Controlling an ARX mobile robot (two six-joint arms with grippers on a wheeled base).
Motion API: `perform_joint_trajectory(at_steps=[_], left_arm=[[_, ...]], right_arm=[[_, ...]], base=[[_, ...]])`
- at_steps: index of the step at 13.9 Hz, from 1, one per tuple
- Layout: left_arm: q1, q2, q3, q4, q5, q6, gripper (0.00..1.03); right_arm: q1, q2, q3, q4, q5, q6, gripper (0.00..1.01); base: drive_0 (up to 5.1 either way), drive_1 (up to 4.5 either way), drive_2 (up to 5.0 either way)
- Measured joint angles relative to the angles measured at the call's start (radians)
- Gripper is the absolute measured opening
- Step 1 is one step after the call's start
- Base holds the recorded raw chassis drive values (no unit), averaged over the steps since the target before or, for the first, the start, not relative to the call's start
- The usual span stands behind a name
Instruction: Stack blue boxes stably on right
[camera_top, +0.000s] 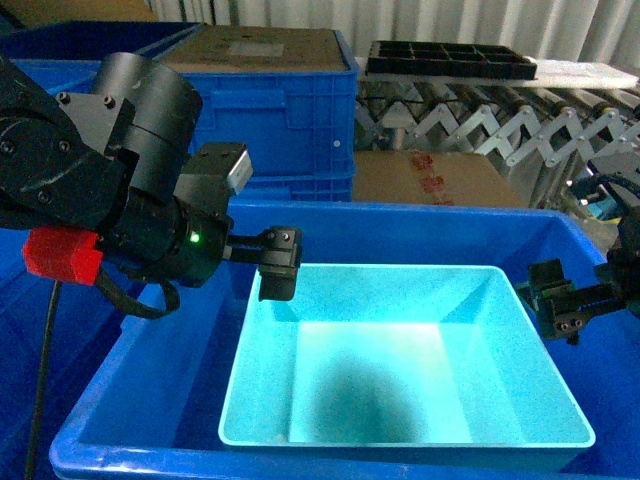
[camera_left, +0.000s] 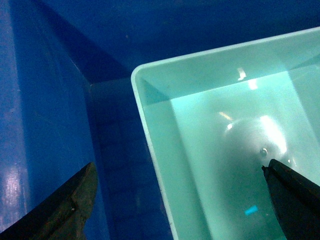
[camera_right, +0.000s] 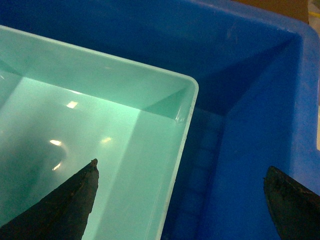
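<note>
The light turquoise tub (camera_top: 400, 350) sits inside the larger royal-blue tub (camera_top: 160, 380). My left gripper (camera_top: 280, 262) hangs open above the turquoise tub's far left corner. In the left wrist view its jaws straddle the turquoise rim (camera_left: 150, 150), one finger (camera_left: 70, 205) over the blue tub's floor and the other over the turquoise floor. Over the tub's right rim my right gripper (camera_top: 560, 300) also stands open. Its jaws span the turquoise rim (camera_right: 185, 145), with one finger (camera_right: 70, 200) inside the tub and the other (camera_right: 292, 205) over the blue wall. Neither gripper touches anything.
Ribbed dark-blue crates (camera_top: 290, 110) stand behind, with cardboard on top. A black compartment tray (camera_top: 450, 60) rests on an expandable roller conveyor (camera_top: 500, 130) at the back right. A cardboard box (camera_top: 430, 180) sits below it. More blue bins lie at the left.
</note>
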Motion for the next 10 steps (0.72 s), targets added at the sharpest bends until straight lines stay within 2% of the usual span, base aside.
perform_joint_trajectory(at_steps=[3, 6, 7, 8, 10], left_arm=[[0.006, -0.076, 0.018, -0.023, 0.003, -0.013, 0.98], [0.028, -0.256, 0.039, -0.042, 0.002, -0.052, 0.98], [0.04, -0.342, 0.039, -0.064, -0.002, -0.058, 0.98], [0.049, -0.452, 0.033, -0.08, -0.033, -0.066, 0.98], [0.057, -0.676, -0.037, -0.13, -0.048, -0.079, 0.98]], right_arm=[[-0.007, -0.076, 0.024, -0.023, -0.018, 0.017, 0.98], [-0.016, -0.24, 0.092, -0.044, -0.057, 0.052, 0.98], [-0.03, -0.307, 0.109, -0.062, -0.072, 0.077, 0.98], [-0.047, -0.396, 0.114, -0.089, -0.086, 0.108, 0.98], [-0.076, -0.594, 0.092, -0.151, -0.122, 0.17, 0.98]], base=[[0.0, 0.0, 0.0], [0.0, 0.0, 0.0], [0.0, 0.0, 0.0], [0.0, 0.0, 0.0], [0.0, 0.0, 0.0]])
